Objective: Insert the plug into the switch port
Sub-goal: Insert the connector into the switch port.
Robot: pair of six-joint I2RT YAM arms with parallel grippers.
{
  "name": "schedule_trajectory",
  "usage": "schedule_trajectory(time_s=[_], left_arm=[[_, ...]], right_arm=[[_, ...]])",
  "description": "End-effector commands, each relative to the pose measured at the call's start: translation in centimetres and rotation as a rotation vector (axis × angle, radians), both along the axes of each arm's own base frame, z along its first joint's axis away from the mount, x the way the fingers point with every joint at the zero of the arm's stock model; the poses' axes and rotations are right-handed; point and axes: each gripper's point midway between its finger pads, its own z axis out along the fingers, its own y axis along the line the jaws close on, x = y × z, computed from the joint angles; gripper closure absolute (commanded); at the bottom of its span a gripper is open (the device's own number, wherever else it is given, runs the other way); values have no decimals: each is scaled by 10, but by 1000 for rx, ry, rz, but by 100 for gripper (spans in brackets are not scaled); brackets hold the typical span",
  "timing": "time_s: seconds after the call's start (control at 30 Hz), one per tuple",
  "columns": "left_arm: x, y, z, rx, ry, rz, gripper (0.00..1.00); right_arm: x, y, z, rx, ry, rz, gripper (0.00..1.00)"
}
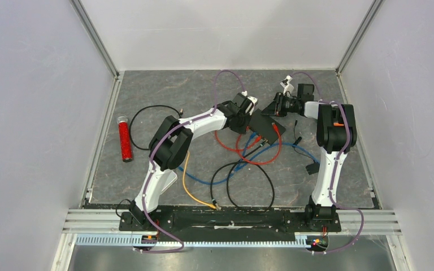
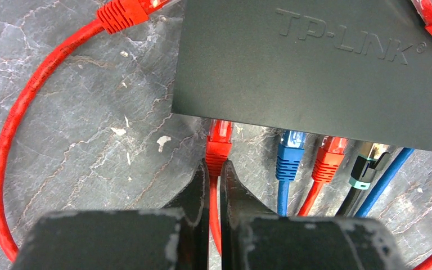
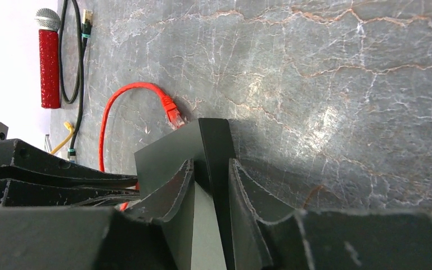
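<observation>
Left wrist view is showing the left gripper [image 2: 214, 175] closing fully on the red plug [image 2: 220, 140], both fingers pressing its boot. The plug's nose is sitting at the port face of the black TP-Link switch [image 2: 315, 73], leftmost in a row with a blue plug [image 2: 290, 153] and a second red plug [image 2: 329, 158]; seating depth cannot be told. The right gripper [image 3: 211, 183] is pinching the switch's edge above the grey tabletop [image 3: 343, 84].

Right of the left hand [image 2: 218, 167] on its red plug [image 2: 219, 140], a blue plug [image 2: 289, 153], an orange-red plug [image 2: 329, 158] and a black plug [image 2: 367, 169] crowd the switch [image 2: 315, 67] front; leftward the tabletop [image 2: 90, 140] lies bare inside a red cable [image 2: 10, 140] loop.
</observation>
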Motion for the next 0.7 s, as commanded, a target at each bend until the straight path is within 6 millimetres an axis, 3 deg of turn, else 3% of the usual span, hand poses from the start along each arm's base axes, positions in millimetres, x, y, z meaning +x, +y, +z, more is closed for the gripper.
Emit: schedule_trajectory(time_s=[0.0,0.2,0.67], left_arm=[[12,-11,-18,-41,-25,30,98],[11,-4,-27,-20,-45,32,98],[22,13,-6,21,-178,86,98]], right_arm=[[-82,42,-57,31,283,127,77],[-117,45,-70,63,349,201,78],[-160,67,-69,57,361,397,75]])
